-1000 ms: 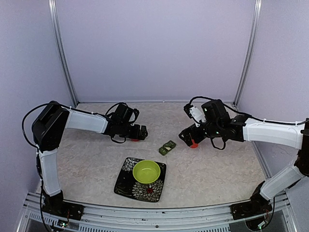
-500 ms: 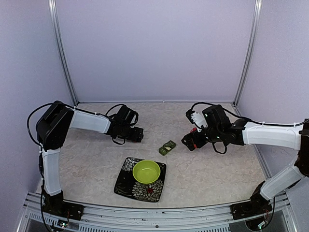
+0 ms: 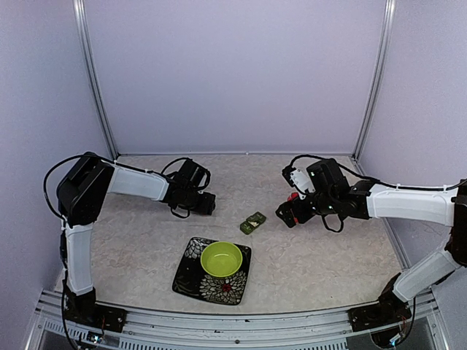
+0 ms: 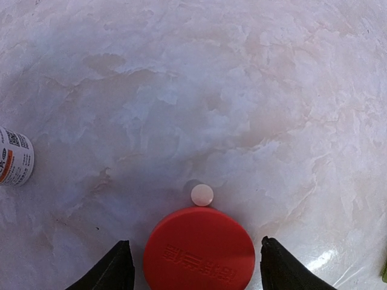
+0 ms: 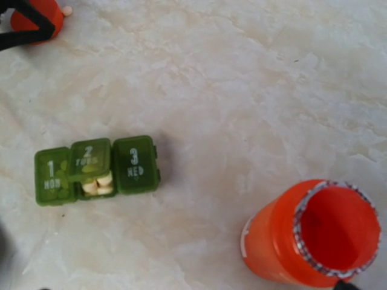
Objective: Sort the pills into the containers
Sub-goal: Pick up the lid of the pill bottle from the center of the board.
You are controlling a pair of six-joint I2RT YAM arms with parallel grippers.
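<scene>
My left gripper (image 4: 195, 257) stands partly open astride the red cap (image 4: 199, 251), with a slim gap on either side. One pale pill (image 4: 202, 194) lies just beyond the cap. My right gripper (image 3: 286, 213) stands fully open. The orange bottle (image 5: 311, 232) is close by it, and the green pillbox (image 5: 97, 172) lies farther ahead to its left, middle lid ajar.

The red cap (image 4: 198, 249) is cut by the near edge of the left wrist view, a white labelled cylinder (image 4: 14, 157) by its left edge. From above, the left gripper (image 3: 208, 203) hides that cap, and the lids of the pillbox (image 3: 253, 222) are too small to read.
</scene>
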